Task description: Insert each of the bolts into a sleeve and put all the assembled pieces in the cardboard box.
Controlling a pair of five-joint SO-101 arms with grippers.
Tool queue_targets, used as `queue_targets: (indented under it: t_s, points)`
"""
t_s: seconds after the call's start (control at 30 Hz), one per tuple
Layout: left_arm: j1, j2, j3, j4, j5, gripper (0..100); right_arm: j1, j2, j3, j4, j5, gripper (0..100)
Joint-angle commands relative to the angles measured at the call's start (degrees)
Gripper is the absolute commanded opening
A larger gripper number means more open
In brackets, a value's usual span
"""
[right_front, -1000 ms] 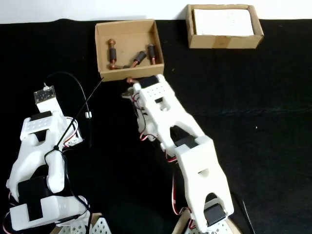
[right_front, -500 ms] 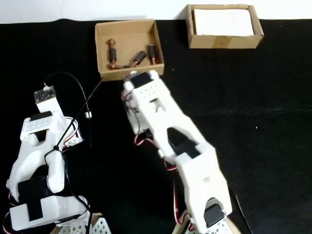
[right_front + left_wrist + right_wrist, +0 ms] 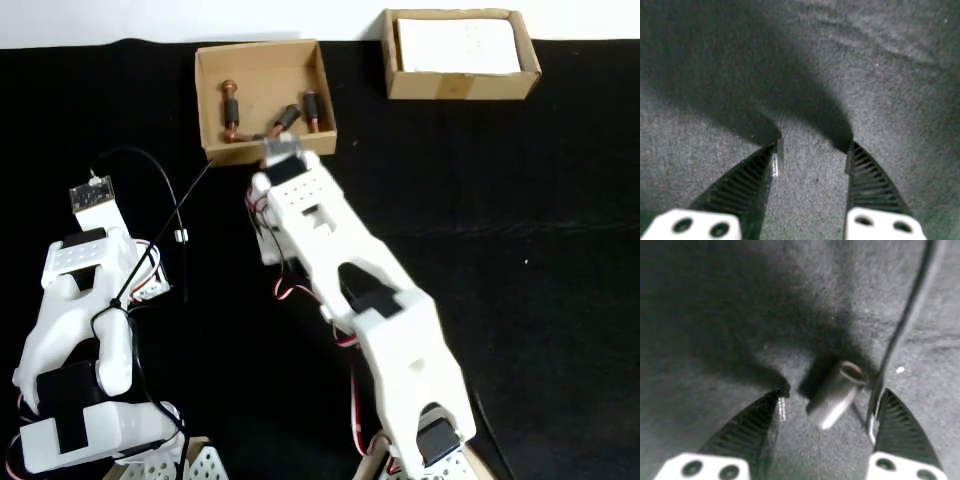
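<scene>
A grey sleeve (image 3: 837, 390) lies on the black cloth between the fingers of my right gripper (image 3: 829, 397), which is open around it without touching it. In the high view the right arm (image 3: 310, 210) stretches to the near wall of the cardboard box (image 3: 265, 150), and its wrist hides the gripper. Three assembled copper-and-black pieces (image 3: 285, 120) lie inside that box. My left gripper (image 3: 814, 150) stands open over bare cloth with nothing between its fingers. The left arm (image 3: 85, 270) is folded at the left side of the table.
A second cardboard box (image 3: 395, 75) holding white paper stands at the back right. A black cable (image 3: 170, 190) loops from the left arm towards the near box. Another cable runs beside a right fingertip (image 3: 875, 405).
The right arm has stretched forward and a little left, bringing its wrist up to the box's near wall. The left arm has kept still.
</scene>
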Motion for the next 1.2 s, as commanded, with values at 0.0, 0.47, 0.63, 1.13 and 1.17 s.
queue_targets:
  t_s: [0.0,0.47,0.63,1.13,1.17]
  points:
    - [-0.66,-0.57,-1.71,0.18,0.0,21,0.31,1.98,-0.66,0.04,-0.44,26.7]
    - [-0.66,-0.57,-1.71,0.18,0.0,21,0.31,3.12,-0.66,0.31,0.0,5.9]
    - [-0.66,-0.57,-1.71,0.18,0.0,21,0.84,2.59,-0.66,1.71,0.0,5.9]
    - [10.24,-7.52,-15.96,18.37,5.01,21,20.18,-10.33,-14.37,11.74,3.6,5.5]
    - [11.91,-8.31,-19.21,20.66,7.65,21,21.76,-11.47,-14.11,11.82,3.69,5.5]
